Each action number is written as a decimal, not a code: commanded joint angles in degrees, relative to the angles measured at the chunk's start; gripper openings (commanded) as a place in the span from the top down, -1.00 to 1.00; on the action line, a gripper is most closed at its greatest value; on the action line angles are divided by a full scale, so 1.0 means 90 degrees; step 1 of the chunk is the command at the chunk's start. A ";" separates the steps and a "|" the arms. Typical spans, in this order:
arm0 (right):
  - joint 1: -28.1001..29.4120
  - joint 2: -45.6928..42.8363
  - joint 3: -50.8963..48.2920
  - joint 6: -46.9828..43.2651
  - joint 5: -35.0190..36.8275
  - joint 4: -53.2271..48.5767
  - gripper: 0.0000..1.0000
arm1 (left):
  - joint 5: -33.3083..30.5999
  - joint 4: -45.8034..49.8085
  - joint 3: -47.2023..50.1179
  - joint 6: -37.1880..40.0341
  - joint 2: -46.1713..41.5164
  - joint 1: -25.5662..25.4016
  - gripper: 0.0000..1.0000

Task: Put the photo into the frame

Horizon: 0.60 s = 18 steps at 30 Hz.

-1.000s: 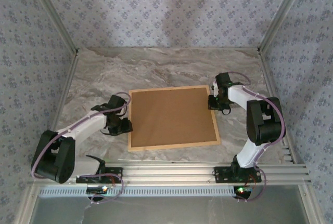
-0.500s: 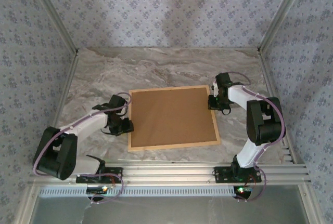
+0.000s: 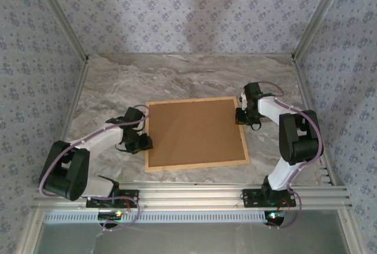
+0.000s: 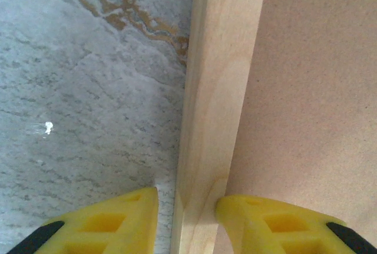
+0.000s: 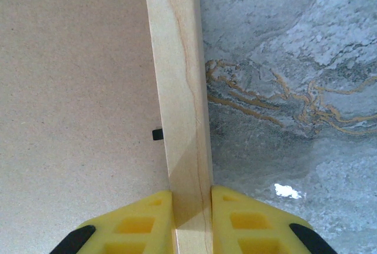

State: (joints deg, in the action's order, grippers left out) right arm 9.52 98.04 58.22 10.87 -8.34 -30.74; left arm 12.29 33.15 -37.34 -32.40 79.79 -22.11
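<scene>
The frame point(image 3: 196, 162) of light wood lies flat on the table with its plain brown backing board point(image 3: 194, 130) facing up. The photo is out of view. My left gripper point(image 3: 144, 143) straddles the frame's left rail point(image 4: 221, 77) near its front corner. It is open: the inner finger point(image 4: 265, 221) touches the rail at the board's edge and the outer finger point(image 4: 112, 224) stands a little off it. My right gripper point(image 3: 240, 116) is shut on the frame's right rail point(image 5: 177, 77), both yellow fingers pressed against the wood.
The grey marble table point(image 3: 118, 83) spreads behind and to both sides of the frame. A small black tab point(image 5: 157, 134) sits on the board point(image 5: 76, 89) against the right rail. Patterned walls enclose the table, and an aluminium rail point(image 3: 194, 198) runs along the near edge.
My left gripper has shifted slightly right and nearer, closing in on the frame's left rail. The right gripper and the frame have stayed put.
</scene>
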 commanded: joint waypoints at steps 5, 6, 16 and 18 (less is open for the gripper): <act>0.0141 0.0142 -0.0084 0.0042 -0.0166 -0.0029 0.60 | -0.0272 -0.0509 0.0422 0.0099 0.0872 -0.0276 0.20; 0.0149 0.0142 -0.0088 0.0042 -0.0167 -0.0027 0.60 | -0.0272 -0.0519 0.0412 0.0106 0.0925 -0.0302 0.18; 0.0183 0.0035 -0.0025 0.0227 -0.0162 0.0139 0.60 | -0.1073 -0.0305 -0.0274 0.0257 0.0146 -0.0203 -0.06; 0.0170 -0.0031 -0.0023 0.0424 -0.0285 0.0369 0.60 | -0.1373 -0.0386 -0.0584 0.0326 -0.0099 -0.0139 -0.15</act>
State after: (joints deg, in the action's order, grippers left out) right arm 9.85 98.02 58.22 11.60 -6.70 -29.36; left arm 6.57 35.20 -39.86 -30.41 79.75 -23.64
